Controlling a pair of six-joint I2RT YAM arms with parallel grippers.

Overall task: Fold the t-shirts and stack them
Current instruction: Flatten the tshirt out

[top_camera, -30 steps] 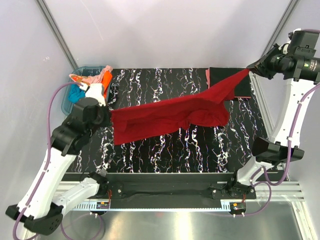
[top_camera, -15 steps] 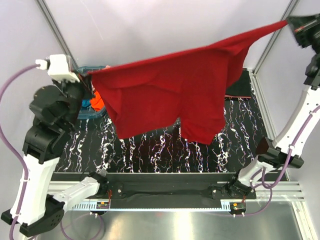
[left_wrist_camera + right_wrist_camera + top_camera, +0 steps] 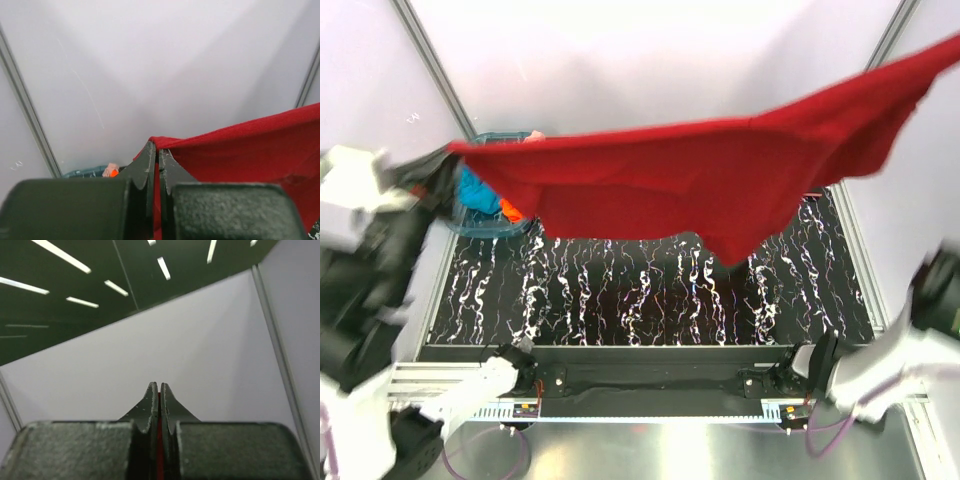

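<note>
Pinching red t-shirt (image 3: 700,190) (aloft): left gripper (image 3: 156,149), right gripper (image 3: 156,386).

You are seeing the dark red t-shirt (image 3: 700,185) hanging stretched in the air above the bench (image 3: 620,290), rising from left to upper right and sagging to a point right of centre. The teal t-shirt (image 3: 471,190) and orange t-shirt (image 3: 510,210) are lying bunched at the far left.

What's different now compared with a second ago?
Both arms swung upward, lifting the dark red t-shirt from sagging low over the table to stretched high in the air. No grip changed: the left gripper and right gripper stay shut on its opposite ends. The blue tub with the leftover shirts has not moved.
</note>
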